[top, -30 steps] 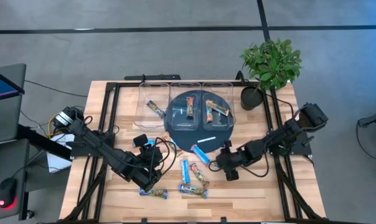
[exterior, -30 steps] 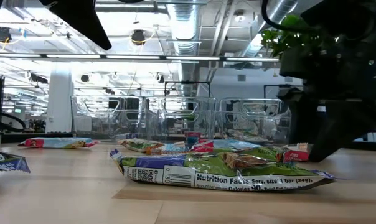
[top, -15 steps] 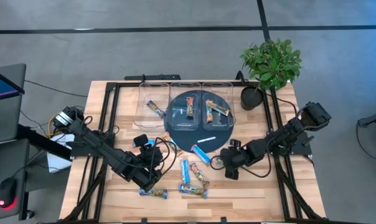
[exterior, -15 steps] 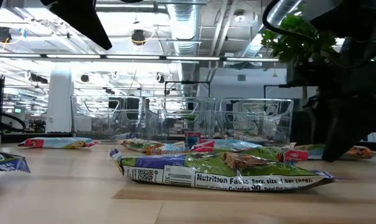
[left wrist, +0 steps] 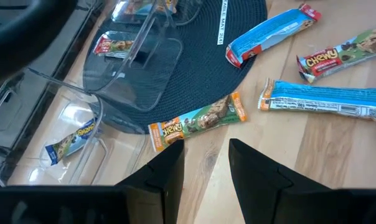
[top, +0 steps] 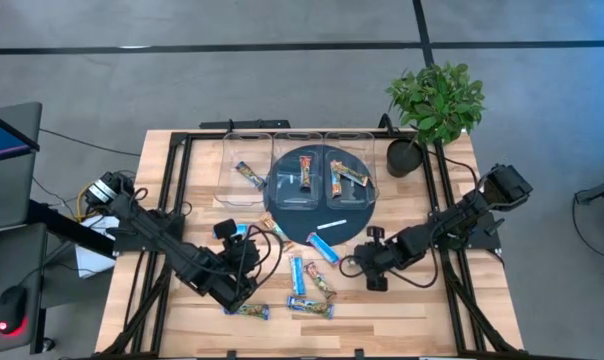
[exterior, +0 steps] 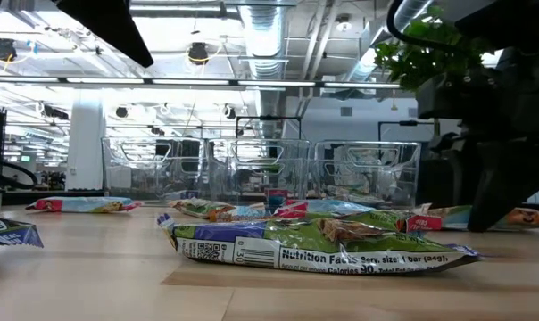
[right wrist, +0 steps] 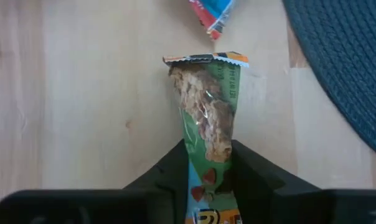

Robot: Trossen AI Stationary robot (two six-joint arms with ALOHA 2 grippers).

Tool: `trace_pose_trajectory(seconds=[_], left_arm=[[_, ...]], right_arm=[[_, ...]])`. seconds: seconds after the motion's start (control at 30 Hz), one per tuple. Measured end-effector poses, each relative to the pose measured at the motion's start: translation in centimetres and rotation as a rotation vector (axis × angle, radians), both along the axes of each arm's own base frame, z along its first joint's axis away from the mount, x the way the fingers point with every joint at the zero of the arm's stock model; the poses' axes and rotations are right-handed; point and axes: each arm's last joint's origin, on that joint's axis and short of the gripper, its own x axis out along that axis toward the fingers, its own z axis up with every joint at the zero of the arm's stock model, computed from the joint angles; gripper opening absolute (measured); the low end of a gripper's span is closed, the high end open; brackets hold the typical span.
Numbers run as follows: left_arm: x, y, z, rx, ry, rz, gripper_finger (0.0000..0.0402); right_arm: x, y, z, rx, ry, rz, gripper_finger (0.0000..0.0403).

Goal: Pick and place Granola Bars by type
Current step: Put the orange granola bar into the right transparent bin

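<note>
While an orange-green granola bar [right wrist: 208,124] is clamped between the closed right gripper [right wrist: 203,171] fingers just above the worktop [right wrist: 82,93], it projects forward beside the dark mat [right wrist: 343,62]. The left gripper [left wrist: 205,163] is held open, empty, near another orange-green bar [left wrist: 197,121].

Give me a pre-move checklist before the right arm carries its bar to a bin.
1. Right pincer has a bar: ok, the green-orange granola bar sits between its fingers.
2. Grip is firm: cannot tell, contact at the pads is hidden.
3. Bar clear of its neighbour: ok, the blue-red bar lies apart from its end.
4. Bins reachable: ok, three clear bins stand at the far side, partly over the dark round mat.
5. Left pincer out of the way: ok, it is open and empty near another orange-green bar, on its own side.
</note>
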Motion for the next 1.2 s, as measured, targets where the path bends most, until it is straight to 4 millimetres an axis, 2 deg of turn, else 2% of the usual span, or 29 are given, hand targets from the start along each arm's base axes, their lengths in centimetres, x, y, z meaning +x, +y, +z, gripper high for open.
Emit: trace_pose_trajectory(seconds=[0.17,0.47,0.63,0.77,0.97,1.1,1.2], left_arm=[[0.0,0.0,0.0,0.001,-0.001,-0.001,0.0121],[-0.1,0.1,0.0,0.011,0.011,-0.003,0.0121],[-0.6,0.4,-1.4,0.038,0.054,-0.004,0.0121],[-1.3,0.9,-2.9,0.042,0.095,0.018,0.0121],[-2.2,1.5,-5.0,0.015,0.149,0.052,0.0121],[-2.8,1.6,-6.1,-0.007,0.175,0.063,0.0121],[-3.3,1.5,-6.8,-0.008,0.178,0.052,0.0121]], right_arm=[[0.0,0.5,0.0,-0.021,-0.026,0.066,0.0068],[0.6,1.8,1.4,-0.04,-0.046,0.111,0.0066],[1.4,2.6,2.7,-0.059,-0.101,0.153,0.0065],[2.2,2.9,4.0,-0.1,-0.131,0.16,0.0065],[3.6,2.7,6.7,-0.247,-0.186,0.119,0.0065],[4.7,1.8,8.9,-0.39,-0.24,0.046,0.0065],[5.7,0.5,10.4,-0.492,-0.283,-0.061,0.0065]])
